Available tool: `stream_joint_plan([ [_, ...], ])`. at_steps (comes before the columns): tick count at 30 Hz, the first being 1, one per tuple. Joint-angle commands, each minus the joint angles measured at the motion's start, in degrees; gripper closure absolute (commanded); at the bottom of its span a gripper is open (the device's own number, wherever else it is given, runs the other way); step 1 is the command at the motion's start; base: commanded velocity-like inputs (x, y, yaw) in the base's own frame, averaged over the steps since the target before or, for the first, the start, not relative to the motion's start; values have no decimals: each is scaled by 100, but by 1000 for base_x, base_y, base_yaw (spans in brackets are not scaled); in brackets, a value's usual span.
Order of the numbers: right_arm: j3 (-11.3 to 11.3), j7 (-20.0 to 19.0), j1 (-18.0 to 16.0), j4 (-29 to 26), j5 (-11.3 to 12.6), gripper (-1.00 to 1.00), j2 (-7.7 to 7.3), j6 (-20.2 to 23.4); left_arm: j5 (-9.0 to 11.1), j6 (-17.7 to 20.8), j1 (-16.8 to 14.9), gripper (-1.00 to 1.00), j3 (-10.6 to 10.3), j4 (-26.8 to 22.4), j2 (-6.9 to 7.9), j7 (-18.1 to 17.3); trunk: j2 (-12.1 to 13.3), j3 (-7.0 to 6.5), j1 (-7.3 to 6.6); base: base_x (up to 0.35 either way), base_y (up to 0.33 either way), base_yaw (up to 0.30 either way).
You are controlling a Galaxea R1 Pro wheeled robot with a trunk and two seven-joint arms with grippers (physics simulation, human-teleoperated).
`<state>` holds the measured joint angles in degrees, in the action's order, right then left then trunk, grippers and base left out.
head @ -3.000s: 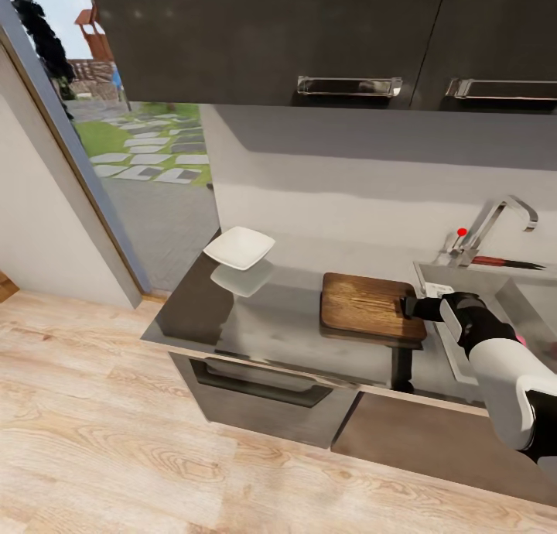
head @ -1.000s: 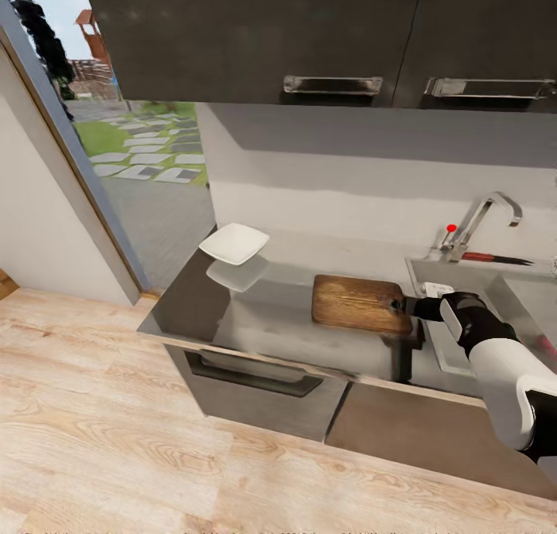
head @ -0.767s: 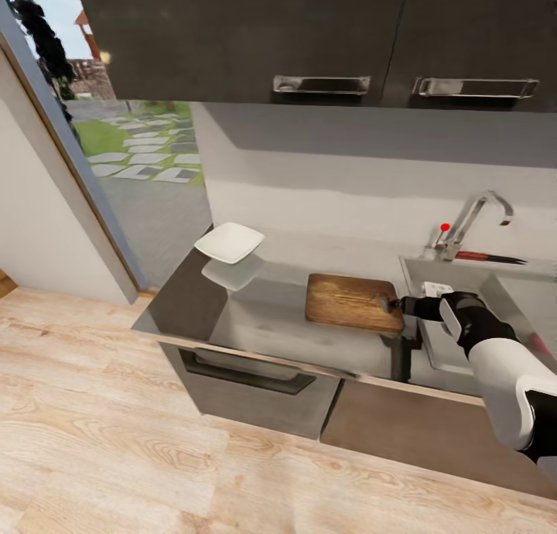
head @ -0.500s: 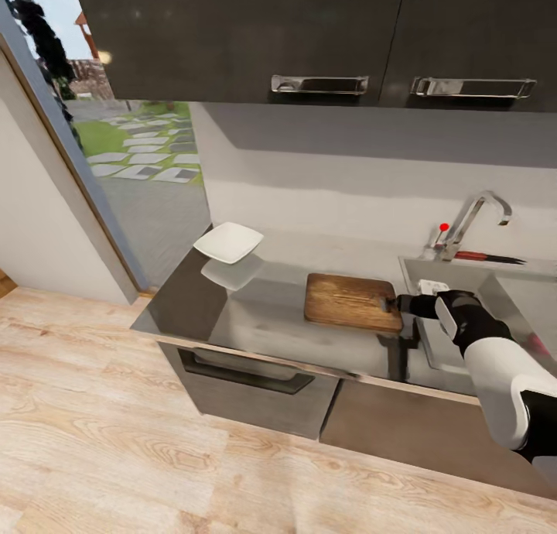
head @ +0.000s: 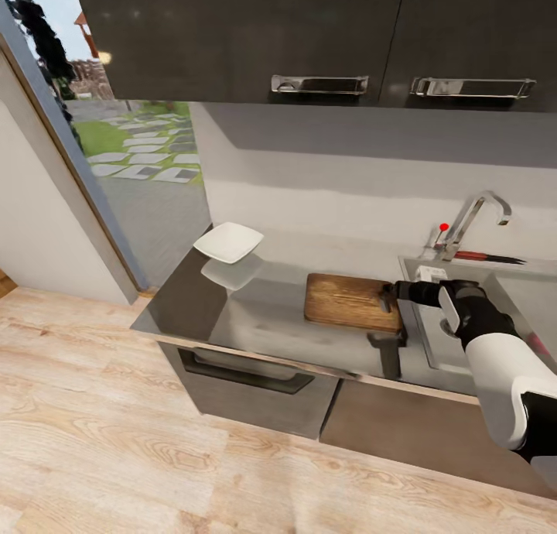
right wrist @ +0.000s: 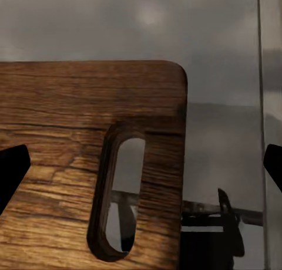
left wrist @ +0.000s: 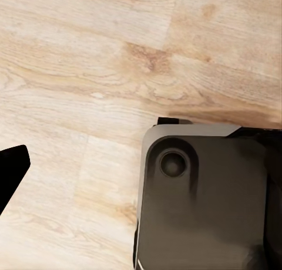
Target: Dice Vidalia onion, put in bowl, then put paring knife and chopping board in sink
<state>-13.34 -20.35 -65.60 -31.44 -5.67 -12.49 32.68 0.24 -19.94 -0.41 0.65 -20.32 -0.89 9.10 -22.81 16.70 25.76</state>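
The chopping board (head: 352, 302) lies empty on the tabletop (head: 263, 317) beside the sink (head: 464, 317). The right tool (head: 384, 296) hovers spread over its slotted end. The paring knife (head: 489, 258) rests behind the sink; the bowl (head: 228, 242) looks empty, so dicing seems undone.

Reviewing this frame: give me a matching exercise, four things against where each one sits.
Things:
1. bowl
2. chopping board
3. paring knife
4. right end effector

Places:
A. on the sink ledge behind the basin, beside the faucet
B. at the board's slotted end
C. near the countertop's window-side corner
D. flat on the countertop next to the sink

Pairs: 1-C, 2-D, 3-A, 4-B
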Motion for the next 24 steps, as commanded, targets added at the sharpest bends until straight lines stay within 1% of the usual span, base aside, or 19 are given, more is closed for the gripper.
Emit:
stream_joint_plan([
  [1,-33,-71,-5,-18,-64,-100,3,25,2,-18,-3,-100,5,2,-4,12,-10,10,2,-67,0,0],
  [7,-36,-105,-5,-35,-76,-100,-6,23,2,-18,-3,-100,5,2,-6,12,-10,10,2,-198,0,0],
  [24,-37,-101,-5,7,-92,-100,-8,19,2,-18,-3,-100,5,2,-7,12,-10,10,2,-334,0,0],
])
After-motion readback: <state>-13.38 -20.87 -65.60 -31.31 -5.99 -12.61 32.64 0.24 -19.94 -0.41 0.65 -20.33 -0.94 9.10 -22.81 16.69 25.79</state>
